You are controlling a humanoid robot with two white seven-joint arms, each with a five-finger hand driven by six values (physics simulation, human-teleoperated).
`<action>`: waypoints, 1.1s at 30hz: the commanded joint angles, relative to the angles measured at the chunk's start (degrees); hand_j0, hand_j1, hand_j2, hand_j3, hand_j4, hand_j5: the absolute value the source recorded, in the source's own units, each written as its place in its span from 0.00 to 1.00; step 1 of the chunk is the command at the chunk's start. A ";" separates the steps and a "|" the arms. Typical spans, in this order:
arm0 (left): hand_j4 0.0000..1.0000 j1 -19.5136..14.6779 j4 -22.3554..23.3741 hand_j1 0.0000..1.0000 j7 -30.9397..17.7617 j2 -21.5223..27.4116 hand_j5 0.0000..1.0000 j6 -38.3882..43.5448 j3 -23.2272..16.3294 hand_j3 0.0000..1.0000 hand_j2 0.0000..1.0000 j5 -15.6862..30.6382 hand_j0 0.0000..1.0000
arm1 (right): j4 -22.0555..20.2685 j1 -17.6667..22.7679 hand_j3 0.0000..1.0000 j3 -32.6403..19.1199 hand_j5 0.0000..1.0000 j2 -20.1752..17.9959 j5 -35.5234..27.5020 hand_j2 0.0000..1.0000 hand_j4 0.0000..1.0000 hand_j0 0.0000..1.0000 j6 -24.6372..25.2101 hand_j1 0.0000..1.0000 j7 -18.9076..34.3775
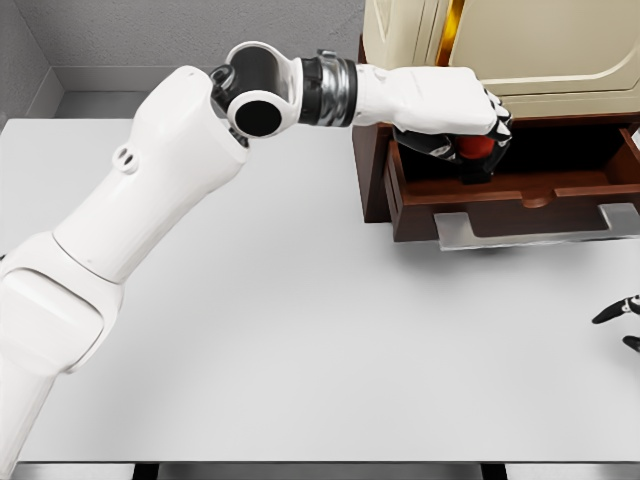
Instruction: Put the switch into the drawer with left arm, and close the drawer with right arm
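Head view. The left arm (150, 210) reaches from seven o'clock toward two o'clock, carrying the left hand (462, 125) over the open drawer (480, 200). Its fingers (497, 128) are curled down around a dark object with a red end, taken to be the switch (472, 148), which hangs within the drawer's opening, above its dark interior; whether it touches the floor cannot be told. The critical relation is vertical: the switch lies directly beneath the palm and inside the drawer's walls, so release probably needs only spreading fingers, perhaps after a slight lowering. The switch's long axis is hidden by the fingers. Apart from the switch, nothing can be made out in the drawer's shadowed interior. The drawer projects toward six o'clock from a brown cabinet (372, 170), beneath a cream unit (540, 45), all on a white table (330, 340). Only the dark fingertips of the right hand (622, 318) show at the four o'clock edge, loosely spread and empty. It lies nearer the drawer front, well placed for the closing push toward twelve o'clock once the left arm clears.
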 commanded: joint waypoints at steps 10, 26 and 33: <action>0.85 0.00 1.24 0.85 0.04 -0.19 0.85 0.19 0.02 0.85 0.85 0.40 0.85 | 0.02 -1.41 0.58 1.97 0.58 -0.18 -0.41 0.58 0.58 0.58 0.16 0.58 -0.02; 0.87 0.09 0.53 0.87 0.04 -0.28 0.87 0.19 -0.15 0.87 0.87 11.91 0.87 | 0.02 -3.96 0.56 4.43 0.56 -0.27 -0.23 0.56 0.56 0.56 0.16 0.56 -0.02; 0.88 -1.41 -15.02 0.88 0.04 13.60 0.88 0.19 -2.78 0.88 0.88 38.00 0.88 | 0.20 -4.31 0.57 4.52 0.57 -0.27 -0.23 0.57 0.57 0.57 0.16 0.57 -0.02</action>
